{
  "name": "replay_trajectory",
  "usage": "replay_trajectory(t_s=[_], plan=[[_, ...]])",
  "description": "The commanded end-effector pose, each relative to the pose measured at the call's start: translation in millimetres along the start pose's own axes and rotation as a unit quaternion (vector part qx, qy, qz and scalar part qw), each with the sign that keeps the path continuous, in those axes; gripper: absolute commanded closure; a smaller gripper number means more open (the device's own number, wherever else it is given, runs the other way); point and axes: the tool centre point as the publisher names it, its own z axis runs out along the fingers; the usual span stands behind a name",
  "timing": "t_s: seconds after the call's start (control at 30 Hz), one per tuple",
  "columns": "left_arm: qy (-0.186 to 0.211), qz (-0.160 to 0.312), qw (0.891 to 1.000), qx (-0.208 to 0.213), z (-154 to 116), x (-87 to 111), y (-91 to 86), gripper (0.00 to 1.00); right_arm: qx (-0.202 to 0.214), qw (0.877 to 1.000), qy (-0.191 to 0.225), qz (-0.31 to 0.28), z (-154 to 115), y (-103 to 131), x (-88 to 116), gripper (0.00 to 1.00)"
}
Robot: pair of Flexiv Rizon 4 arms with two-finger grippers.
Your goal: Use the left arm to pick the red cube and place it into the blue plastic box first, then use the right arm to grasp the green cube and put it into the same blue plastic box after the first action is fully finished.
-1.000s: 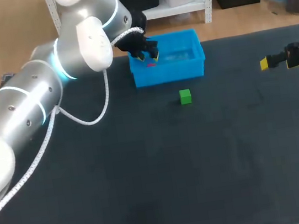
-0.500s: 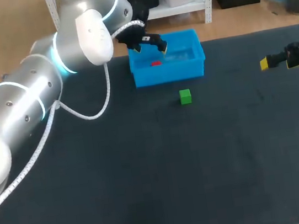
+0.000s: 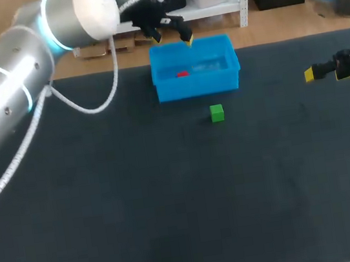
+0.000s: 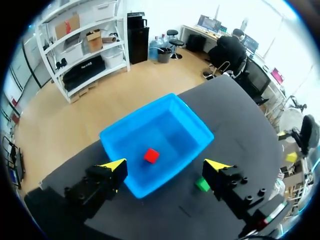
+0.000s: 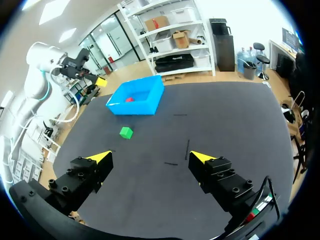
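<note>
Your left gripper [image 4: 165,164] hangs above the blue plastic box [image 4: 175,120], fingers spread apart; the red cube [image 4: 151,155] lies below them on the box floor.

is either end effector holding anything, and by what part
Nothing is held. The left end effector is open above the blue box, where the red cube lies; the right end effector is open, far from the green cube.
</note>
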Motion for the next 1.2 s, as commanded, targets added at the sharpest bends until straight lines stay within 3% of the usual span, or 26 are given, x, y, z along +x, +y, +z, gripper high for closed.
replay_trajectory(t_s=[0.03, 0.5, 0.73, 0.93, 1.2], plan=[[-0.044, -0.002, 0.999, -0.006, -32, 36.5, -8.3, 0.0, 0.0, 1.0, 0.0, 0.0, 0, 0, 0, 0.0], [-0.141, 0.016, 0.99, -0.009, -71, 117.5, -8.7, 0.0, 0.0, 1.0, 0.0, 0.0, 0, 0, 0, 0.0], [-0.16, 0.001, 0.987, -0.018, -80, 151.0, -7.1, 0.0, 0.0, 1.0, 0.0, 0.0, 0, 0, 0, 0.0], [-0.171, -0.013, 0.985, -0.017, -86, 172.1, -2.4, 0.0, 0.0, 1.0, 0.0, 0.0, 0, 0, 0, 0.0], [-0.187, -0.011, 0.982, -0.008, -92, 184.1, -0.3, 0.0, 0.0, 1.0, 0.0, 0.0, 0, 0, 0, 0.0]])
